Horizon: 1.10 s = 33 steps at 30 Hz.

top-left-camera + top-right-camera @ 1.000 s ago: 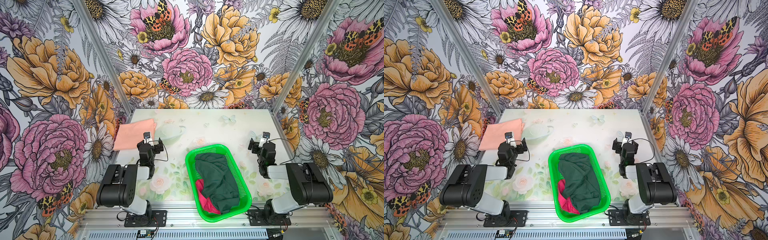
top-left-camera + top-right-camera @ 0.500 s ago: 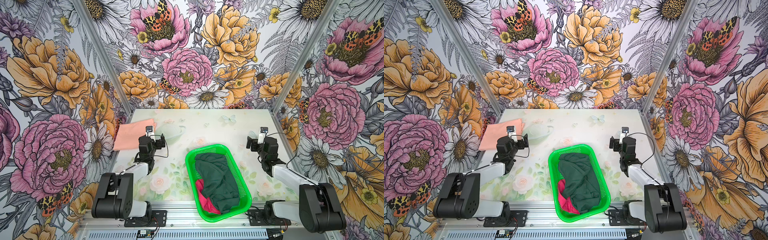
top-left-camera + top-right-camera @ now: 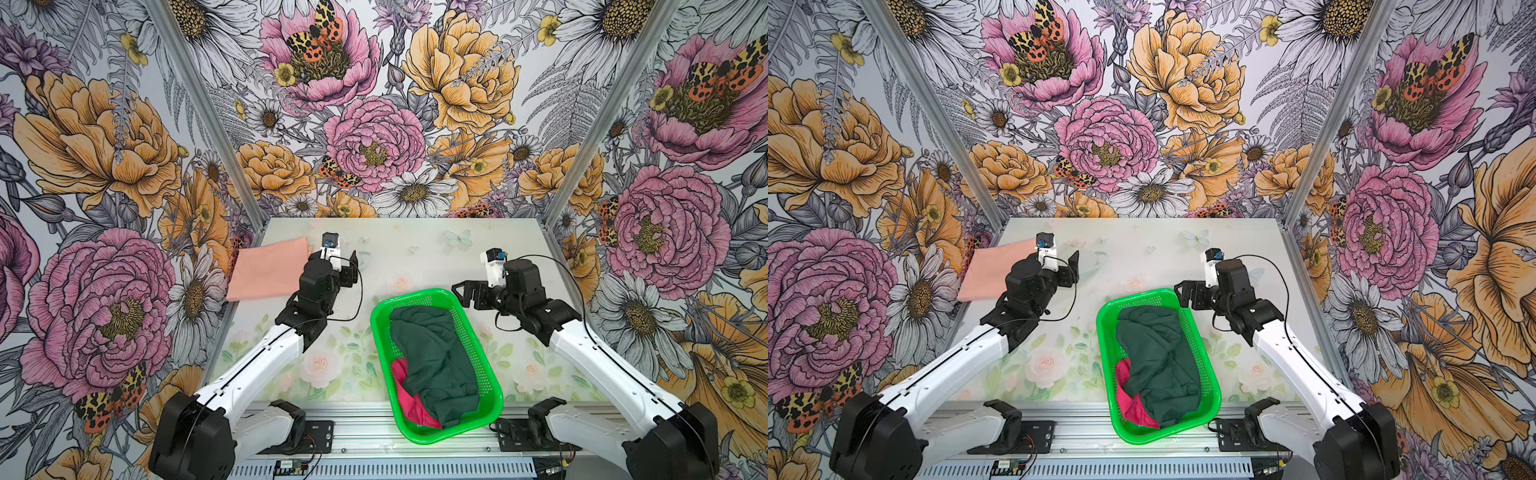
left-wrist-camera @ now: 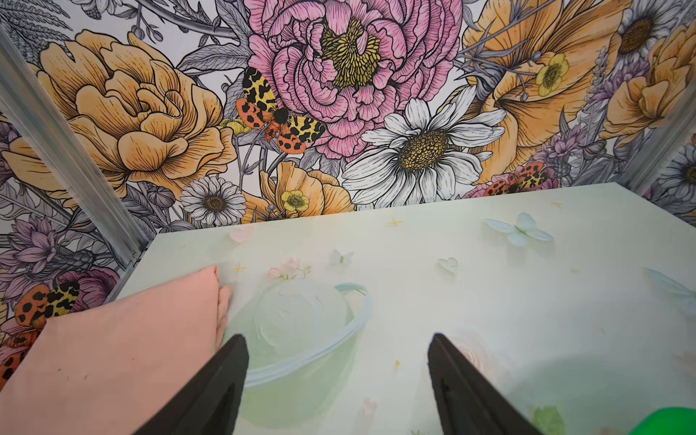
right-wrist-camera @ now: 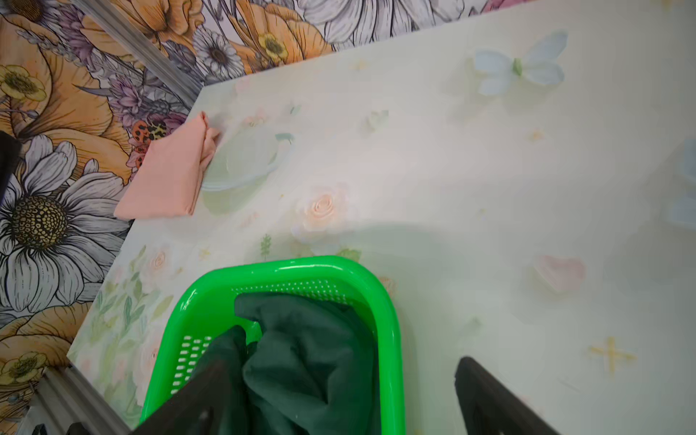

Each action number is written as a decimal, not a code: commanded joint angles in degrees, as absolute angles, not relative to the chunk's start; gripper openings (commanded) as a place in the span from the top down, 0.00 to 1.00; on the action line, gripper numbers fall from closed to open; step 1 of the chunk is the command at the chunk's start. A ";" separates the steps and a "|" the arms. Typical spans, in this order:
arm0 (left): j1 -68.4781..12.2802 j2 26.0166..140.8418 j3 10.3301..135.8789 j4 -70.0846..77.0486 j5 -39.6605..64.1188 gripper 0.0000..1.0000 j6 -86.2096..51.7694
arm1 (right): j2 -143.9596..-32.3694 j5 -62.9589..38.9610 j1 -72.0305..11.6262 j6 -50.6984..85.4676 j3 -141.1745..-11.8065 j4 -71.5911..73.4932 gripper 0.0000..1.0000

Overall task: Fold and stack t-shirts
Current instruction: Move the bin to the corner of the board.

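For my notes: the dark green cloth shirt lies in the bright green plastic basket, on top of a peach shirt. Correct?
No. The dark green shirt lies on a crimson-pink cloth shirt, as both top views show; the rest is right.

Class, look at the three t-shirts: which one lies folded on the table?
The peach t-shirt, folded flat at the table's far left corner. The dark green t-shirt and pink t-shirt lie crumpled together in the green basket.

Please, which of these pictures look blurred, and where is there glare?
Right wrist view: the fingers of the right claw look soft, and white glare sits on the green basket rim. Left wrist view: the peach t-shirt is sharp. Both top views: sharp, evenly lit.
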<state>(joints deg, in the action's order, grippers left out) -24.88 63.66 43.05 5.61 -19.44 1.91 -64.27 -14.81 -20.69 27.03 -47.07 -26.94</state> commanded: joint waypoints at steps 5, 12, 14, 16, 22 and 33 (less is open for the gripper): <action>-25.07 61.17 42.62 2.37 -25.29 0.24 1.92 | -67.76 -8.65 -20.92 29.90 -48.37 -37.35 0.02; -25.31 62.84 43.07 1.33 -26.29 0.24 2.72 | -72.86 -16.40 -22.22 30.33 -50.70 -39.45 0.29; -25.39 62.97 43.23 1.17 -26.45 0.24 2.87 | -73.42 -16.76 -22.42 30.28 -50.84 -40.64 0.37; -25.40 63.18 43.33 1.05 -26.37 0.24 2.89 | -73.95 -17.92 -22.50 29.93 -50.79 -41.25 0.46; -25.40 64.83 44.07 0.98 -25.39 0.24 2.53 | -78.84 -10.31 -18.77 31.49 -54.44 -41.57 1.00; -25.75 66.75 44.14 0.09 -25.23 0.28 2.13 | -90.13 5.77 -7.89 25.06 -71.57 -43.88 1.00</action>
<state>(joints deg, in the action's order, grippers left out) -25.19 65.39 42.85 0.60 -25.10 1.93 -87.31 -4.34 -9.56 28.84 -67.51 -43.51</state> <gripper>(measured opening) 0.729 0.102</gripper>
